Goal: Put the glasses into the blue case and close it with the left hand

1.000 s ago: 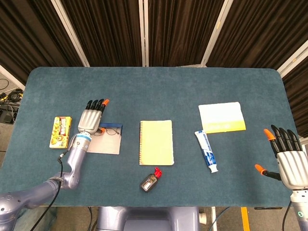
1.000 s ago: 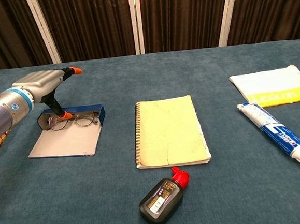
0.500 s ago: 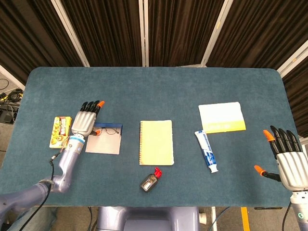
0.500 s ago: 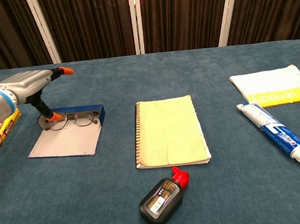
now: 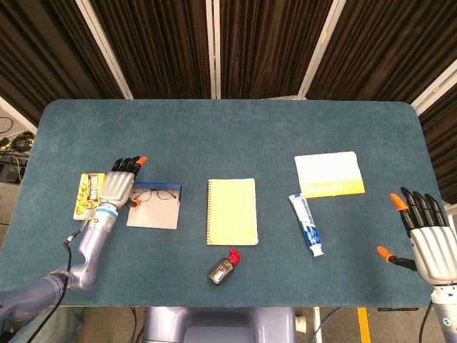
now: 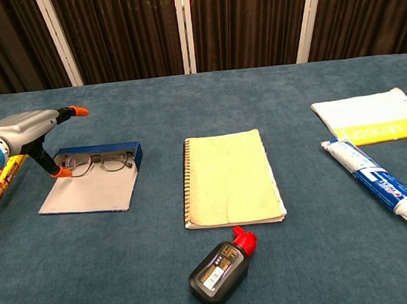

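The blue case (image 5: 154,207) (image 6: 93,182) lies open on the table's left side, its grey lid flat toward the front edge. The glasses (image 5: 156,193) (image 6: 97,162) rest in its blue tray, against the back wall. My left hand (image 5: 118,186) (image 6: 27,130) hovers just left of the case with fingers extended and apart, holding nothing; its thumb tip points down near the tray's left end. My right hand (image 5: 427,232) stays far off at the front right corner, fingers spread and empty; it does not show in the chest view.
A yellow snack box (image 5: 86,196) lies left of the left hand. A yellow notebook (image 5: 232,211) sits mid-table with a small black bottle (image 5: 223,269) in front of it. A toothpaste tube (image 5: 306,224) and a white-and-yellow pouch (image 5: 329,174) lie to the right.
My left hand has drawn back leftward off the case, leaving the glasses lying in the tray. The right hand has barely moved.
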`<action>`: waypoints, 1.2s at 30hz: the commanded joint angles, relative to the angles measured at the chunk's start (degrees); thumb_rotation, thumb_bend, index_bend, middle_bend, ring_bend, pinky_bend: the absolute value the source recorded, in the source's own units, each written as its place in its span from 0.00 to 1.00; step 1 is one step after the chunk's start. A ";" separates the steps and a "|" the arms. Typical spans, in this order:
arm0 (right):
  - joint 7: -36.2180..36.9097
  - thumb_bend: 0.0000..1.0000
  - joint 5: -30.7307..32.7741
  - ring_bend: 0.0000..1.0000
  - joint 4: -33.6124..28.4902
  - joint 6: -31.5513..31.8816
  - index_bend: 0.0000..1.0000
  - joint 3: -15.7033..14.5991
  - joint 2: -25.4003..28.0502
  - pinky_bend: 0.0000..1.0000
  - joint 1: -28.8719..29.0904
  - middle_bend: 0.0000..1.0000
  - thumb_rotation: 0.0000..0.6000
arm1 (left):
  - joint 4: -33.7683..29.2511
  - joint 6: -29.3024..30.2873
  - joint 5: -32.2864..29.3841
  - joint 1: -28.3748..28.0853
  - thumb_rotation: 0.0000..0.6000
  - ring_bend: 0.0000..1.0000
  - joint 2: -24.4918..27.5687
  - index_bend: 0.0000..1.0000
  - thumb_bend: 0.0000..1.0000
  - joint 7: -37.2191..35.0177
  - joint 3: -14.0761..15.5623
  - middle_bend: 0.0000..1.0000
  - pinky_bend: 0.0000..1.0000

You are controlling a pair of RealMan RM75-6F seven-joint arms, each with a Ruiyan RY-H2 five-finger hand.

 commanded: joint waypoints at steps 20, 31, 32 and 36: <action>-0.35 0.00 0.57 0.00 0.18 -0.51 0.00 0.13 -0.22 0.00 0.21 0.00 1.00 | 5.32 0.20 1.63 -1.05 1.00 0.00 -3.30 0.00 0.19 -4.18 -1.17 0.00 0.00; 0.32 0.00 -0.54 0.00 -0.20 0.01 0.00 -0.29 0.12 0.00 -0.01 0.00 1.00 | -9.02 7.55 8.59 4.94 1.00 0.00 6.32 0.00 0.19 -5.84 3.79 0.00 0.00; 0.38 0.00 -0.62 0.00 -0.25 0.04 0.00 -0.32 0.15 0.00 -0.02 0.00 1.00 | -10.75 8.28 9.45 5.62 1.00 0.00 7.19 0.00 0.19 -5.58 4.67 0.00 0.00; 0.72 0.00 -0.69 0.00 -0.28 -0.08 0.00 -0.43 0.25 0.00 -0.02 0.00 1.00 | -14.42 9.85 11.31 7.04 1.00 0.00 8.83 0.06 0.19 -4.39 6.61 0.00 0.00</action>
